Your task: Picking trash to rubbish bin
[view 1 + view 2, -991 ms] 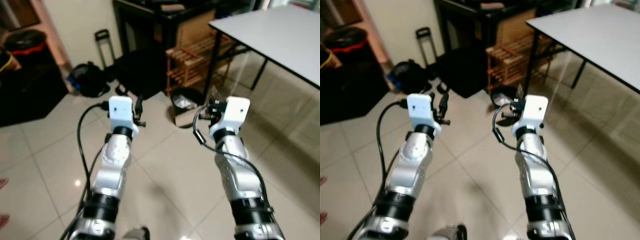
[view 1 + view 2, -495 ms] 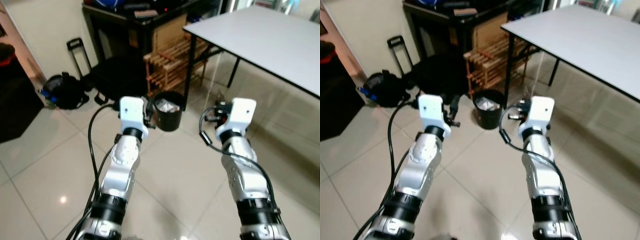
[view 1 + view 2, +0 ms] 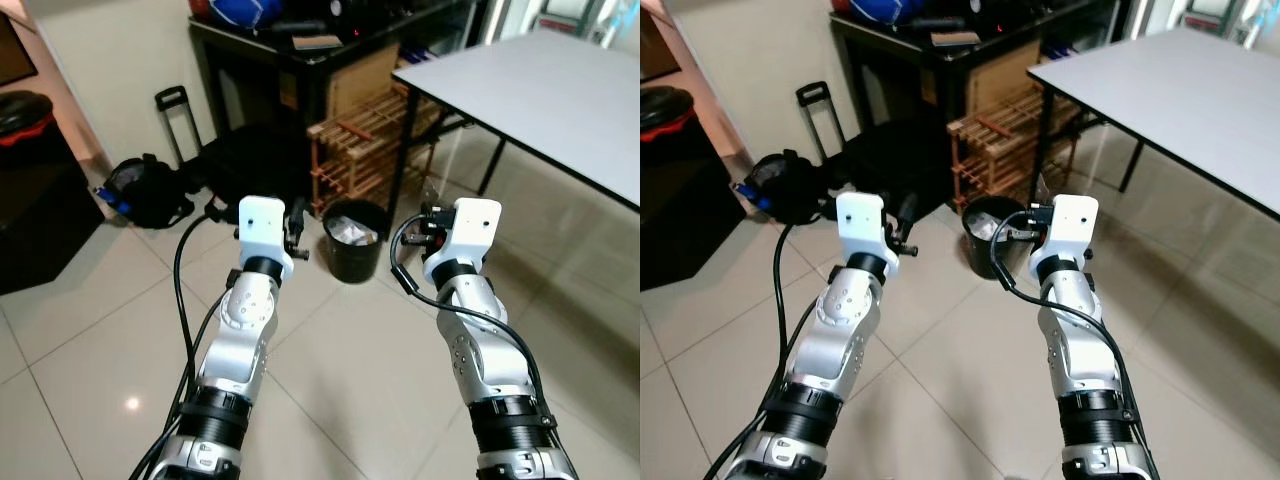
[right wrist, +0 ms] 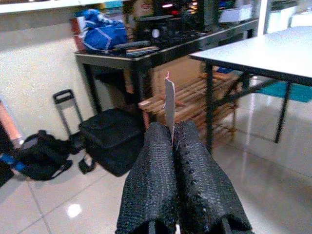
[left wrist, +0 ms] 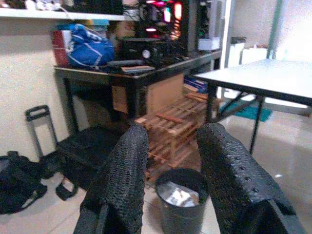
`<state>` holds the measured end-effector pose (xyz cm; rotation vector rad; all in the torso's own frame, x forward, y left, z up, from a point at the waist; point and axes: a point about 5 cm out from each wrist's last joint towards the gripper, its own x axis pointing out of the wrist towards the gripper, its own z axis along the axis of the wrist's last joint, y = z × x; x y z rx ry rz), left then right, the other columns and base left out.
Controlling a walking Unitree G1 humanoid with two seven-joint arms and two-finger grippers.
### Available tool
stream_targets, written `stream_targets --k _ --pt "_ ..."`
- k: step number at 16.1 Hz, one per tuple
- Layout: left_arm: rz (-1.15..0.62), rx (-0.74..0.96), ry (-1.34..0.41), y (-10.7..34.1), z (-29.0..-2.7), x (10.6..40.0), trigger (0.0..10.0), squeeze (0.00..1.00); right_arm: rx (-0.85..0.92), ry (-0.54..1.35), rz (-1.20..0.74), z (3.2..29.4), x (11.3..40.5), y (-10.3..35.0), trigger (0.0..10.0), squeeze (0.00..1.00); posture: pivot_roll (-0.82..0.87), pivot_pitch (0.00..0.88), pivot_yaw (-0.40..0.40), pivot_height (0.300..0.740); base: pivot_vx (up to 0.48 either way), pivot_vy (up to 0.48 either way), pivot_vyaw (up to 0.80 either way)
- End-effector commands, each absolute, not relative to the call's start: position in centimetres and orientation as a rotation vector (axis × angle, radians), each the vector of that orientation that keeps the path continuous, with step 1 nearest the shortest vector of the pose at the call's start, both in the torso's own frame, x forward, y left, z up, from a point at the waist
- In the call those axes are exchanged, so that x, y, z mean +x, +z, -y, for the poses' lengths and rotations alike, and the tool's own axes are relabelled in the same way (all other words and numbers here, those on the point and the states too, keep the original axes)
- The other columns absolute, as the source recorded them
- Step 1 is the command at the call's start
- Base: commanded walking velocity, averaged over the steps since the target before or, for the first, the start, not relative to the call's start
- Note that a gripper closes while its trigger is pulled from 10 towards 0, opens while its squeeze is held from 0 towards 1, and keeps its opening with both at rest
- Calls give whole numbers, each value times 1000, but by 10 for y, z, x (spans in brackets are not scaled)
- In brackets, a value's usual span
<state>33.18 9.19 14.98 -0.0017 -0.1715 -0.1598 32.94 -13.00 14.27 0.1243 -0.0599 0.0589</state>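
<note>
A black rubbish bin [image 3: 355, 240] with white crumpled trash inside stands on the tiled floor, just ahead of and between my two raised arms. My left gripper [image 5: 173, 134] is open and holds nothing; the bin [image 5: 183, 207] shows low between its fingers. My right gripper [image 4: 173, 129] is shut on a thin flat scrap of wrapper [image 4: 169, 105] that sticks up from its fingertips. In the head views the right gripper [image 3: 428, 215] hangs to the right of the bin at about rim height.
Behind the bin are a wooden slatted rack [image 3: 360, 135] and a black desk [image 3: 300, 45]. A grey table [image 3: 540, 90] with black legs stands on the right. A black trolley bag [image 3: 240, 160] and a backpack [image 3: 140, 190] lie by the wall.
The whole view has shifted, so the camera moved; the bin now sits centred between my arms. Both arms keep their pose and the right gripper still holds the scrap.
</note>
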Motion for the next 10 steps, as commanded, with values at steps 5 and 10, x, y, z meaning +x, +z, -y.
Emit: stream_targets --k 5,10 --pt "162 15 -125 148 -104 333 10000 0 131 85 57 121 331 145 10000 0 -36 95 35 740 406 0 0" --pt "155 22 -133 147 -104 334 10000 0 123 82 47 122 331 142 10000 0 -38 102 39 740 406 0 0"
